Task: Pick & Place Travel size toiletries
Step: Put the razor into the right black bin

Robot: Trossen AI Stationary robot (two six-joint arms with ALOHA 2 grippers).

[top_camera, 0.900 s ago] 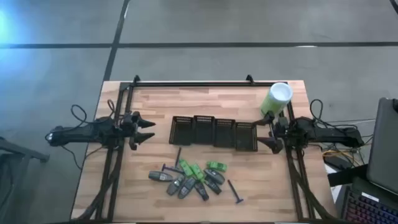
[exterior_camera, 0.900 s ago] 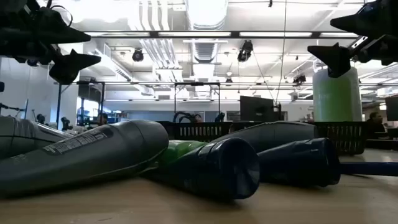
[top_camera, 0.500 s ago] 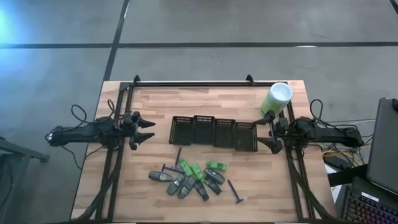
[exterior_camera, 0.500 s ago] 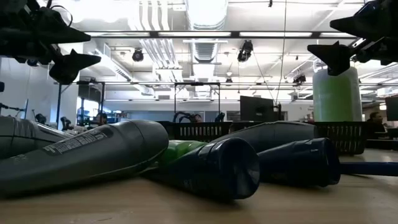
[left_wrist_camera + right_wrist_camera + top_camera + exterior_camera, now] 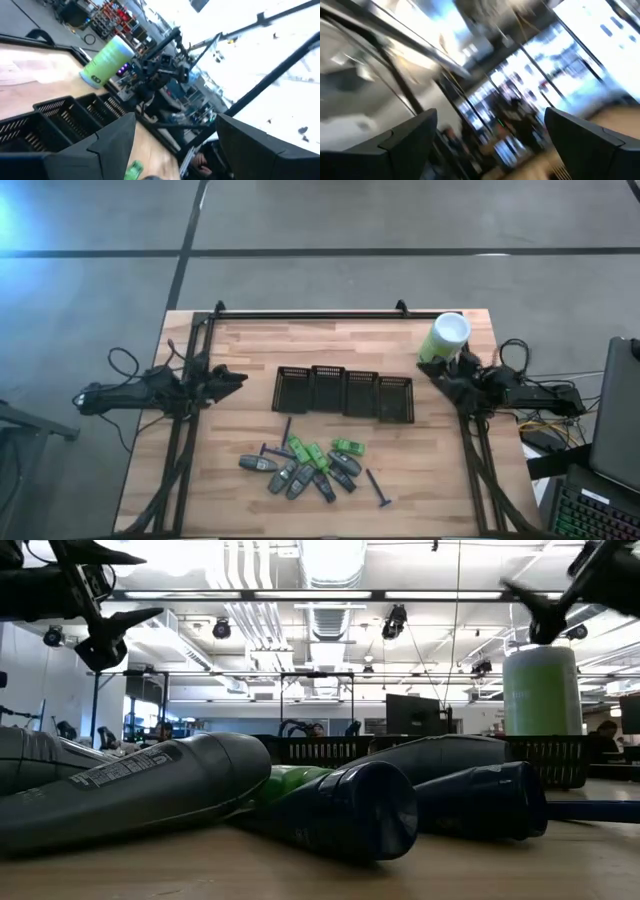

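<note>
The travel size toiletries point(image 5: 305, 465) lie in a loose pile near the table's near edge: green packets, grey and dark tubes, and thin razors point(image 5: 378, 490). In the low view the dark tubes point(image 5: 330, 805) lie on their sides close to the camera, with a green one point(image 5: 290, 780) between them. My left gripper point(image 5: 238, 377) hovers open at the table's left, well above the wood point(image 5: 130, 588) point(image 5: 176, 117). My right gripper point(image 5: 425, 370) hovers open at the table's right, beside the canister, and is tipped upward point(image 5: 525, 600) point(image 5: 490, 112). Neither touches anything.
A row of several black mesh baskets point(image 5: 345, 392) point(image 5: 320, 748) point(image 5: 60, 120) stands across the table's middle. A tall light-green canister with a white lid point(image 5: 447, 335) point(image 5: 542, 690) point(image 5: 107, 60) stands at the far right corner. Bare wood lies between the baskets and the pile.
Both grippers have risen and rolled about their wrists. The left one's fingers, spread side by side before, now show stacked in the high view. The right gripper has moved toward the far edge and the canister and tipped upward. The toiletries have not moved.
</note>
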